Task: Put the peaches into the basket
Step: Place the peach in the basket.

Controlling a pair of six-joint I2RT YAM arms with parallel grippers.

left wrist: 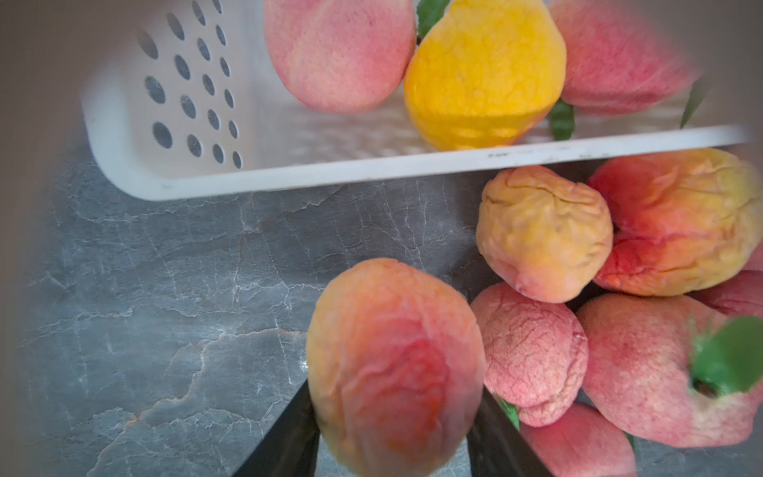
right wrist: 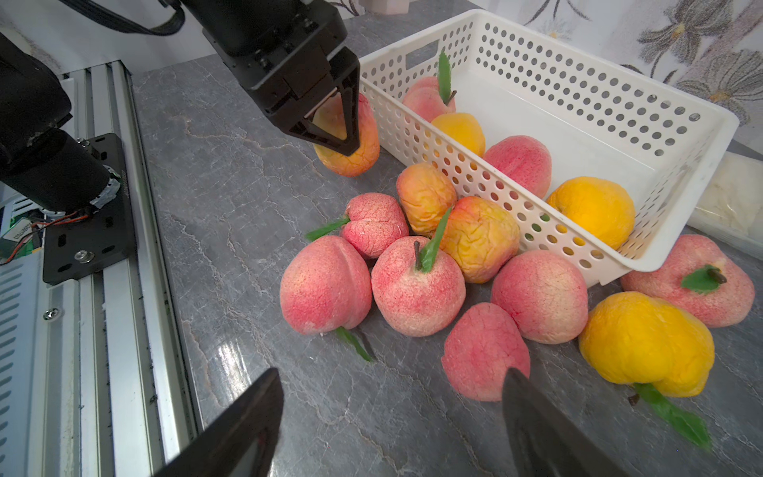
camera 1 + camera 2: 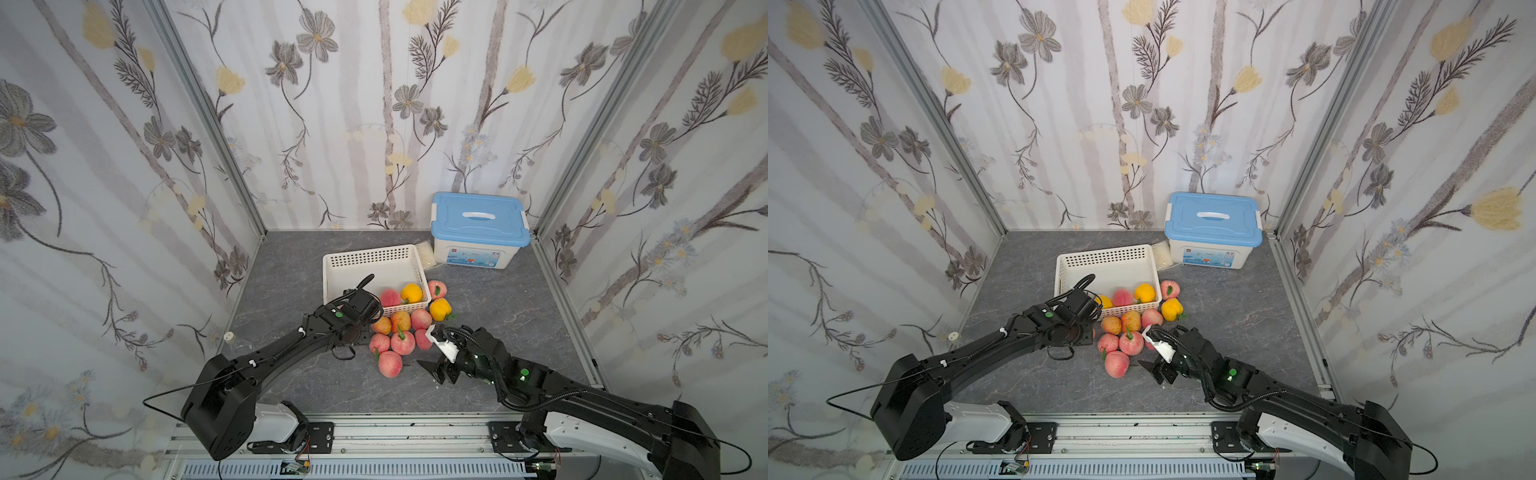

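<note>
**Left gripper** (image 1: 395,388): the jaws are closed onto an orange-pink peach (image 1: 392,330), with one finger on each side of the fruit. In the right wrist view this fruit sits just outside the near left corner of the basket (image 2: 619,62). Whether it touches the table (image 2: 231,214) cannot be determined.

**Right gripper** (image 2: 392,413): the jaws are spread wide and hold nothing, low over the table. One finger overlaps the edge of a pink peach (image 2: 483,351) in the right wrist view, but contact cannot be confirmed.

**Basket contents:** four peaches (image 2: 520,161) lie inside in a row against the near wall. Two are pink and two are yellow.

**Table contents:** nine more peaches lie loose, bunched just in front of the near wall and around its right corner. Several of them touch each other.

**Surroundings:** the basket stands mid-table in both top views. A white storage box (image 3: 480,228) with a blue lid stands behind it to the right, against the back wall.
</note>
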